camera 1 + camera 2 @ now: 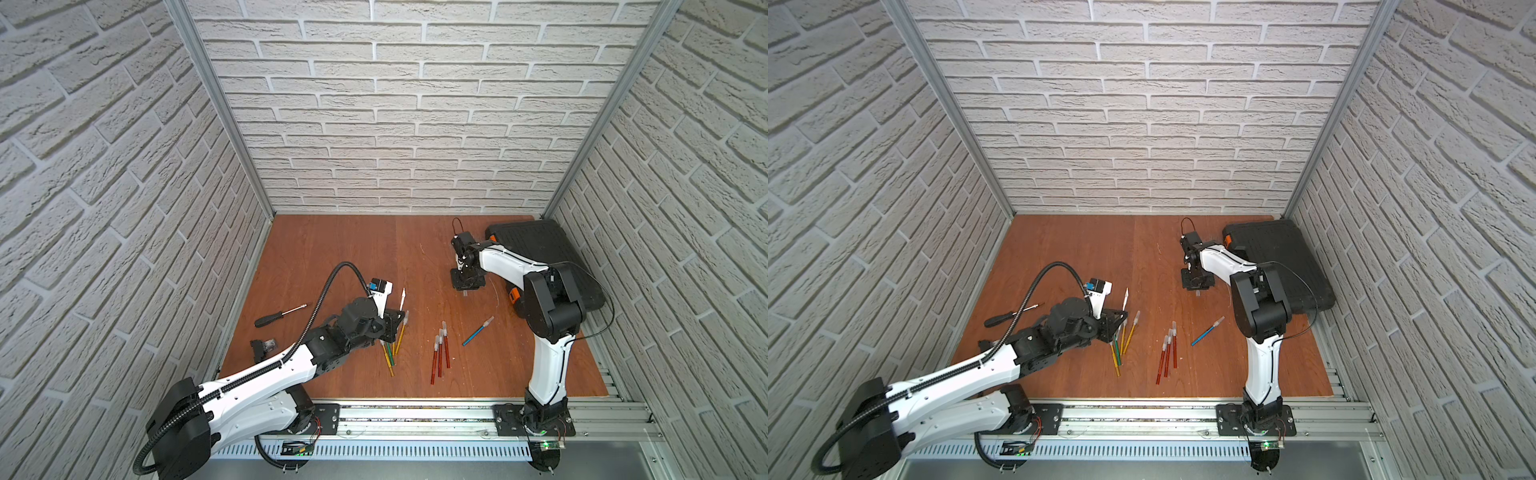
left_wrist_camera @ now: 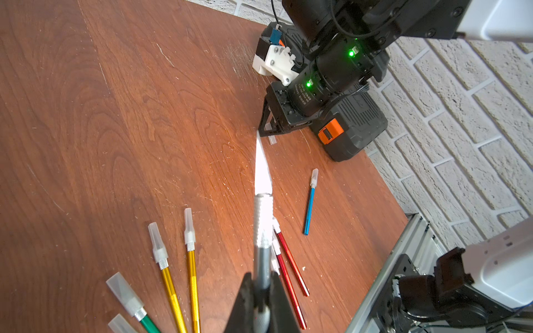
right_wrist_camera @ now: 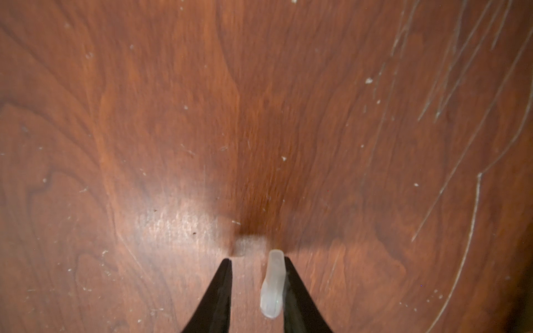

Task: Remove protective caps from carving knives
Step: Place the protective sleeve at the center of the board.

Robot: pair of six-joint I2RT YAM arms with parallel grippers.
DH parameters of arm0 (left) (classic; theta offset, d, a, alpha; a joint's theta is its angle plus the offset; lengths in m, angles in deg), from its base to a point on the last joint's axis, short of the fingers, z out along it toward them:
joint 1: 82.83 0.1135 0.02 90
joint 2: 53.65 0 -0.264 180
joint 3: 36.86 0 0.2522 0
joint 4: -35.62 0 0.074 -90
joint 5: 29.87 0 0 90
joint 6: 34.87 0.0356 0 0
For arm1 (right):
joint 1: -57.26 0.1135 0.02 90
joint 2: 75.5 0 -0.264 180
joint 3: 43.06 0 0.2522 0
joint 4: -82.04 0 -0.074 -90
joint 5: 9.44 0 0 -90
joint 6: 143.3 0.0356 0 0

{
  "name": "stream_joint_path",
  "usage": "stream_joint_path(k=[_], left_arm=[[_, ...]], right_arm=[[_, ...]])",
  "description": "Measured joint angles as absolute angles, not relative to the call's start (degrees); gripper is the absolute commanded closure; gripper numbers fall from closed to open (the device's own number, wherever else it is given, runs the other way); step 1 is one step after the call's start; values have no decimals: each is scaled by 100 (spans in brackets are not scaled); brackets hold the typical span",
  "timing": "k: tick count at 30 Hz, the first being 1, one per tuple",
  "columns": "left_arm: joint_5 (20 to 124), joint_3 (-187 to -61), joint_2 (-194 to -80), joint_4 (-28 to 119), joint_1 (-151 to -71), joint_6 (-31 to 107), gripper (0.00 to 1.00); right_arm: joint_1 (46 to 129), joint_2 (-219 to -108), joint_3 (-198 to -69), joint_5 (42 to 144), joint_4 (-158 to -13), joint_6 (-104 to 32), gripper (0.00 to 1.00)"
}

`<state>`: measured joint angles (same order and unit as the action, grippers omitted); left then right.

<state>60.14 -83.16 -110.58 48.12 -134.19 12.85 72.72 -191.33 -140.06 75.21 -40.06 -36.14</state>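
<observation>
The only writing in sight is a patch of small white lettering (image 2: 302, 99) on the right arm's black wrist motor, seen from the left wrist camera; it is too small to read.

The left arm reaches forward from its near base, low over the tabletop (image 1: 332, 249), with its wrist turned toward the middle. The left end effector (image 2: 261, 284) is clamped on the grey handle of a silver knife (image 2: 263, 219). The knife's knurled collar and bare, bright pointed blade stick out beyond the fingertips, raised above the tabletop.

The right arm rises from its base, folds at a high elbow and runs back toward the far side, with its wrist bent downward. The right end effector (image 3: 257, 261) hangs just over the wood beside a black case (image 1: 540, 249) with an orange latch (image 2: 330, 135). Its jaws stand a little apart. A translucent whitish cap (image 3: 272, 285) leans against the inner face of one finger, and the other finger is clear of it. I cannot tell whether the cap touches the tabletop.

Gold knives (image 2: 170, 288) and a green knife (image 2: 150, 324) fan out beside the left end effector. Red knives (image 1: 440, 353) lie close together in the middle, and a blue knife (image 1: 478, 331) lies apart, nearer the right arm. All of them wear frosted caps over their blades. A screwdriver (image 1: 282, 315) lies near the left edge.
</observation>
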Motion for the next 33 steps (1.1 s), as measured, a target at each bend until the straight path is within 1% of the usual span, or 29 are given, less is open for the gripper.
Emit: stream_joint_path(k=[20, 26, 33], left_arm=[[6014, -8128, -10872, 4816, -13395, 1178, 100], [6014, -8128, -10870, 4814, -13395, 1176, 100], [6016, -8128, -10940, 4803, -13395, 1156, 100]], right_arm=[[7259, -19251, -14008, 7408, -4137, -3570, 69], [7261, -19251, -14004, 7257, -4204, -3572, 68], [7349, -19187, -13929, 7023, -4244, -3618, 69]])
